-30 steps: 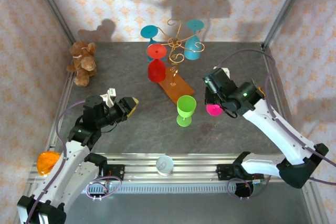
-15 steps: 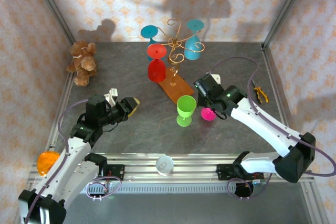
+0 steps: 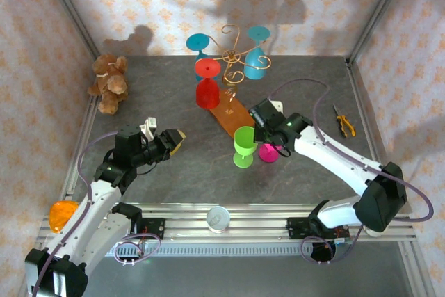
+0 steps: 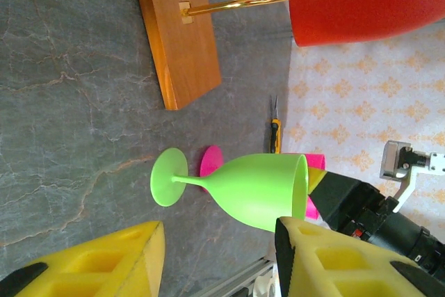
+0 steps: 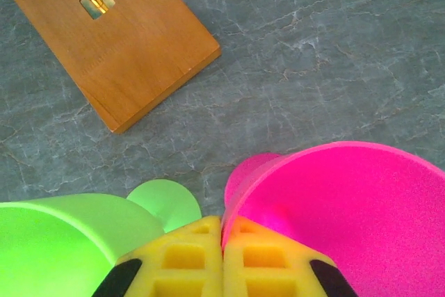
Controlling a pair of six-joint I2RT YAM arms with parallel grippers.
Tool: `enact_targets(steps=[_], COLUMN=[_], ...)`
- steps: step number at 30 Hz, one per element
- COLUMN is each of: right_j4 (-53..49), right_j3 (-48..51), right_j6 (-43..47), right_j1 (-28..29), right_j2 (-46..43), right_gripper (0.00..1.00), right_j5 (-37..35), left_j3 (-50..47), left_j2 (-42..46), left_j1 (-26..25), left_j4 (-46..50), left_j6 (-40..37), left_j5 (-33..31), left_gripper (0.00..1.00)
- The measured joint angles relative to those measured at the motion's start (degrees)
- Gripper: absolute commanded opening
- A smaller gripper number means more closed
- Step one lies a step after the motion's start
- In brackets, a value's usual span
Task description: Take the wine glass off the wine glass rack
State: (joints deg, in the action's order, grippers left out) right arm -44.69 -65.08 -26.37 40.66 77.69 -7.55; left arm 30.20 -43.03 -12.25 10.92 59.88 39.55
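The wine glass rack point(image 3: 230, 55) is a gold wire stand on a brown wooden base point(image 3: 232, 113) at the back middle. A red wine glass point(image 3: 207, 92) and two blue ones point(image 3: 256, 62) hang from it upside down. My right gripper point(image 3: 263, 138) is shut on the rim of a pink wine glass point(image 3: 268, 151), pinching the rim point(image 5: 240, 193) between its yellow fingers. The pink glass is upright, its foot point(image 4: 211, 161) low by the table, close beside a green wine glass point(image 3: 245, 145) standing there. My left gripper point(image 3: 174, 142) hangs open and empty to the left of the green glass point(image 4: 257, 189).
A teddy bear point(image 3: 108, 83) sits at the back left. Yellow-handled pliers point(image 3: 343, 123) lie at the right. An orange object point(image 3: 62, 215) and a white roll point(image 3: 217, 218) rest by the front rail. The wooden base point(image 5: 118, 39) lies just beyond the pink glass.
My right gripper has carried the pink glass leftward and down, just beside the green glass. The left arm has barely moved.
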Motion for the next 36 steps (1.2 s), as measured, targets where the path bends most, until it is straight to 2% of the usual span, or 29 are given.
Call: enact_targets(steps=[4, 8, 21, 36], right_j4=[0.79, 1.07, 1.01, -3.69], right_j3=[0.00, 0.00, -0.57, -9.57], right_j6=[-0.02, -0.04, -0.24, 0.48], right_j1=[0.00, 0.00, 0.00, 0.00], right_j2=[0.74, 1.14, 1.40, 1.09], right_gripper=[0.00, 0.13, 0.25, 0.28], right_j5=[0.39, 0.52, 0.63, -0.11], left_j3=[0.00, 0.00, -0.02, 0.57], left_j2=[0.00, -0.02, -1.01, -1.40], left_j1=[0.00, 0.00, 0.00, 0.00], left_j4=[0.00, -0.02, -0.87, -1.44], left_j6=[0.00, 0.02, 0.02, 0.04], left_j5=[0.00, 0.00, 0.00, 0.00], left_gripper=[0.45, 0.45, 0.44, 0.44])
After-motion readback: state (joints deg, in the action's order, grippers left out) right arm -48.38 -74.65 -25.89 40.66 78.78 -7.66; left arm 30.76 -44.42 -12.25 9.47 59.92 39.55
